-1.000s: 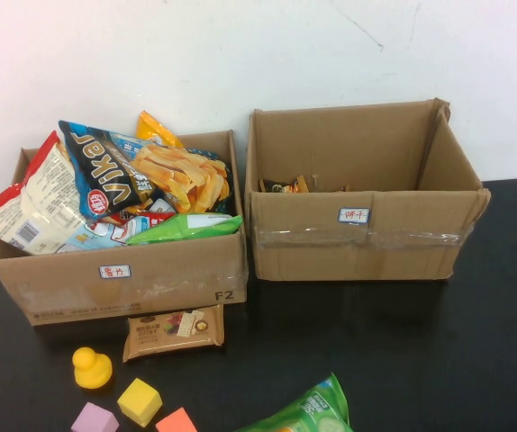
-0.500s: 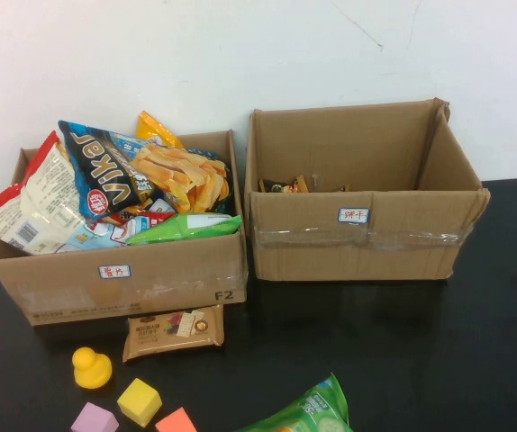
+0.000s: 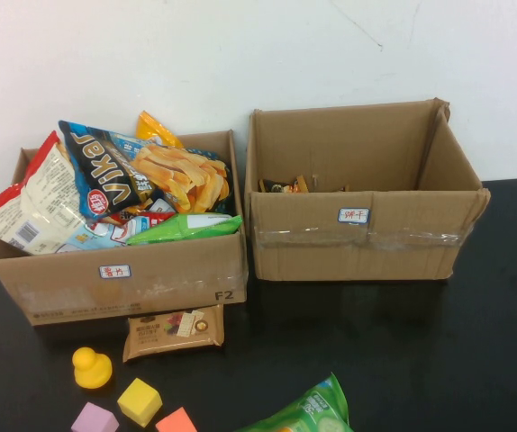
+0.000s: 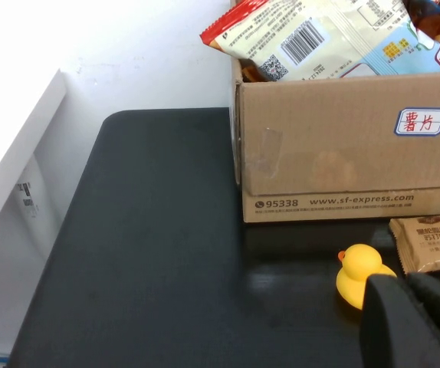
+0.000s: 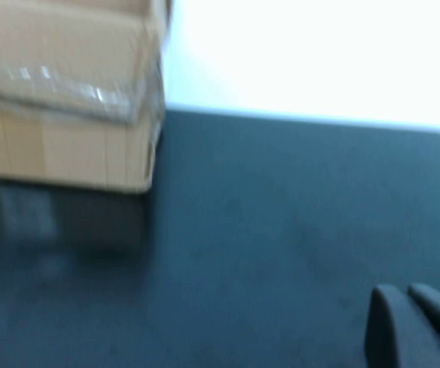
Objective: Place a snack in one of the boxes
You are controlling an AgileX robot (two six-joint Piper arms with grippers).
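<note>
High view. Two open cardboard boxes stand side by side, touching, on a black worktop [image 3: 421, 360] against a white wall. The left box [image 3: 132, 274] is heaped with snack bags: a dark blue chip bag [image 3: 105, 171], a red-and-white bag [image 3: 29, 207] hanging over its left edge, and a green packet [image 3: 186, 227] just behind the front wall. The right box [image 3: 367, 229] holds only a few small dark packets [image 3: 285, 185] at its back. In front of the left box, touching its front wall, a brown biscuit packet [image 3: 173, 331] lies flat. Nearer the camera than this packet lie a yellow rubber duck [image 3: 91, 367], a yellow cube [image 3: 140, 400], a purple block [image 3: 95, 419] and an orange block [image 3: 176, 421]. A green snack bag [image 3: 308, 412] lies at the near edge, well apart from the left box. Neither arm appears here.

Left wrist view. The left gripper [image 4: 415, 322] hovers over the worktop in front of the left box's corner, well above and short of the duck [image 4: 360, 276]; its fingers look pressed together with nothing between them. The biscuit packet [image 4: 431, 244] lies beside the duck.

Right wrist view. The right gripper [image 5: 415, 326] hovers over bare worktop, away from the right box's [image 5: 67, 100] outer corner; its fingers sit together, empty.
</note>
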